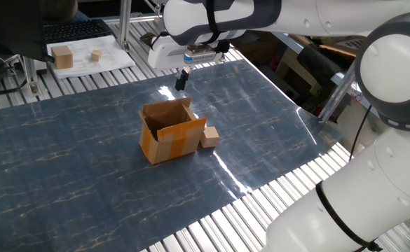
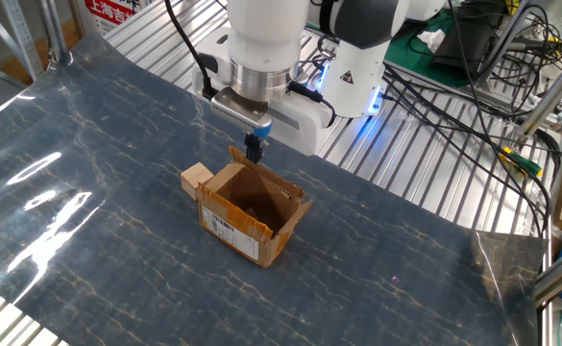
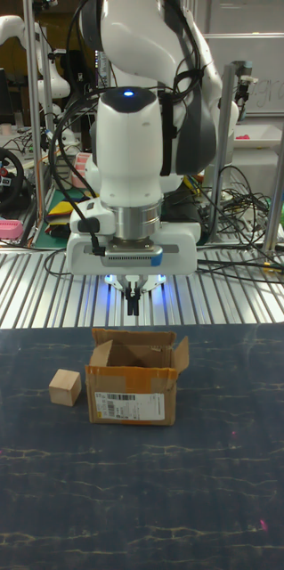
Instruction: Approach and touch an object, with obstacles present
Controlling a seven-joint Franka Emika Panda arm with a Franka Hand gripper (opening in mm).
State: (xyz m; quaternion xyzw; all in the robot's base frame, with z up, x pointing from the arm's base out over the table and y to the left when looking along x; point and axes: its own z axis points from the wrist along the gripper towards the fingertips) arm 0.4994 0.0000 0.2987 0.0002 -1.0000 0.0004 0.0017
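Note:
A small pale tan wooden cube [image 1: 209, 136] [image 2: 196, 178] [image 3: 65, 387] rests on the dark blue mat, right beside the orange-brown cardboard box [image 1: 170, 131] [image 2: 253, 213] [image 3: 133, 377]. The box stands open-topped with its flaps up. My gripper [image 1: 181, 80] [image 2: 254, 149] [image 3: 134, 306] hangs high above the box, fingers pressed together and holding nothing. It is well apart from the cube, with the cube left of the box in the tall view.
The mat [image 1: 85, 161] covers a ribbed metal table. Two wooden blocks [image 1: 62, 57] lie on a sheet of paper at the far corner. Cables and a green board [image 2: 473, 58] crowd the area behind the robot base.

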